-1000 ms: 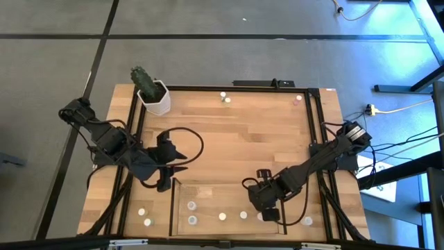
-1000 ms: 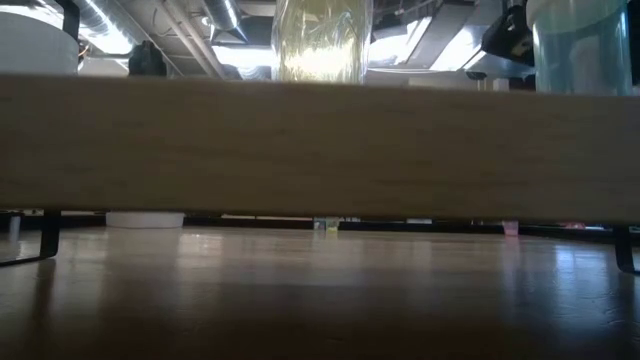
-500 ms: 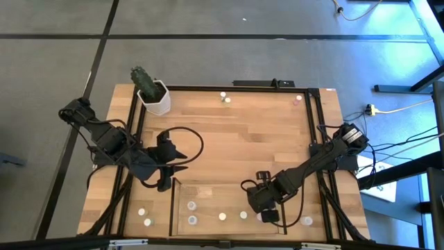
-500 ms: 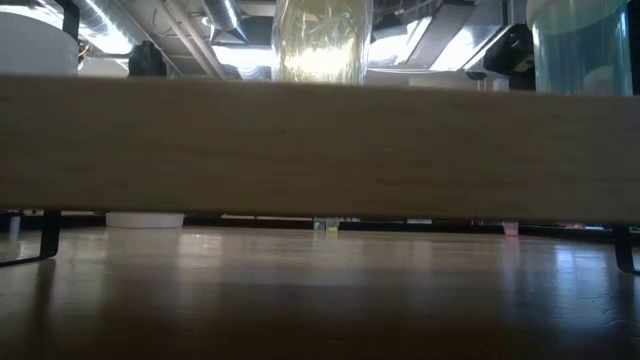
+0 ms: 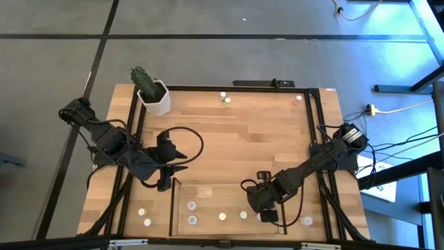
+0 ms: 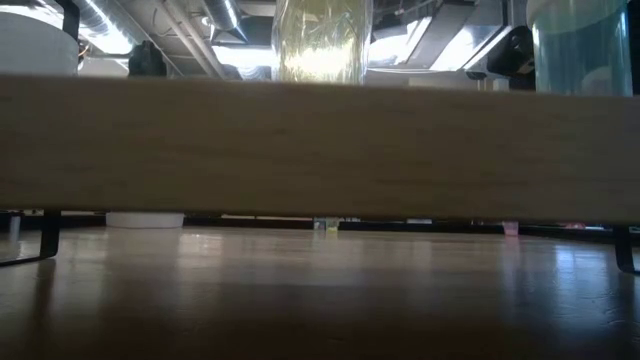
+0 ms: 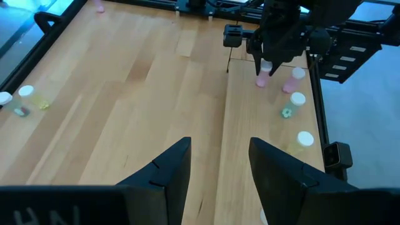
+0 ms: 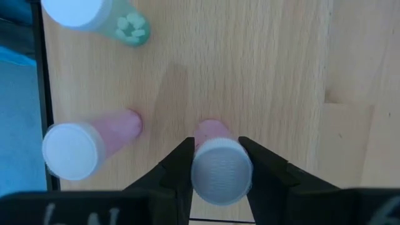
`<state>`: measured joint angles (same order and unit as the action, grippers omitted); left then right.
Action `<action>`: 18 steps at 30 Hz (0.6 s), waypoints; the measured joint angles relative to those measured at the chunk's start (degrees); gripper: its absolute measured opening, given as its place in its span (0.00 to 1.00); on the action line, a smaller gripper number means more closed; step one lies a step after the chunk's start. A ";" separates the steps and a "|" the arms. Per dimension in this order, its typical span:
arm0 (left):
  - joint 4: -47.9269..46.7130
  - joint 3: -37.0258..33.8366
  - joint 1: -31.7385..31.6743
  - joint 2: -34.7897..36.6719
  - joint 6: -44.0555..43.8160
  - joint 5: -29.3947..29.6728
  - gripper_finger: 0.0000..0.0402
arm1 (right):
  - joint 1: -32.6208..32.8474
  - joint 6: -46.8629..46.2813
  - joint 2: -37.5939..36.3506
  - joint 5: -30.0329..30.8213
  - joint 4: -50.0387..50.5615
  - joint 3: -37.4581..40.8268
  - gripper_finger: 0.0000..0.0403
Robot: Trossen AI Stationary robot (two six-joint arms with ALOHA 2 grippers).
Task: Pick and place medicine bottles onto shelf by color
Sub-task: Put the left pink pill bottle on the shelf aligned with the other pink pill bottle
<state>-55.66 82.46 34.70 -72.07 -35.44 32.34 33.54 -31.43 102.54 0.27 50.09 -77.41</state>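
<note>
The right claw (image 5: pixel 270 215) hangs over the near right part of the shelf (image 5: pixel 208 189), its fingers (image 8: pixel 177 164) set close on either side of a pink bottle (image 8: pixel 217 164) with a white cap; the bottle stands upright on the shelf's wood floor and the fingers look to be holding it. Just beside it stands a second pink bottle (image 8: pixel 87 142), and a little farther off a green bottle (image 8: pixel 103 15), both inside the shelf near its dark right edge. In the left wrist view the same row runs along the shelf: the two pink ones, then the green one, then a white-capped bottle (image 7: pixel 305 139). The left claw (image 5: pixel 182 164) rests above the desk (image 5: pixel 243 139) just off the shelf's left far corner, its fingers (image 7: pixel 167 172) partly apart with nothing between them. Two more bottles (image 5: pixel 143 216) stand on the desk left of the shelf, one (image 5: pixel 307 221) right of it, two pale ones (image 5: pixel 224 96) and a pinkish one (image 5: pixel 297 100) at the desk's far edge. A cactus pot (image 5: pixel 153 96) sits at the far left corner.
</note>
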 joint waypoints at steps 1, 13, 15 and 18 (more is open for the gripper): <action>0.00 0.00 0.00 0.00 0.00 0.00 0.39 | 0.00 -0.01 0.00 -0.02 0.00 0.00 0.30; 0.00 0.00 0.00 0.00 0.02 -0.02 0.39 | 0.02 -1.41 0.00 -1.88 -0.12 0.00 0.29; 0.00 0.00 0.00 0.00 0.02 -0.02 0.39 | 0.02 -1.39 0.00 -1.88 -0.11 0.00 0.29; 0.00 0.00 0.00 0.00 0.02 -0.02 0.39 | 0.01 -1.40 0.00 -1.89 -0.13 0.00 0.29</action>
<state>-55.66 82.46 34.70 -72.07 -35.42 32.32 33.55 -32.83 102.54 -1.62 49.95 -77.41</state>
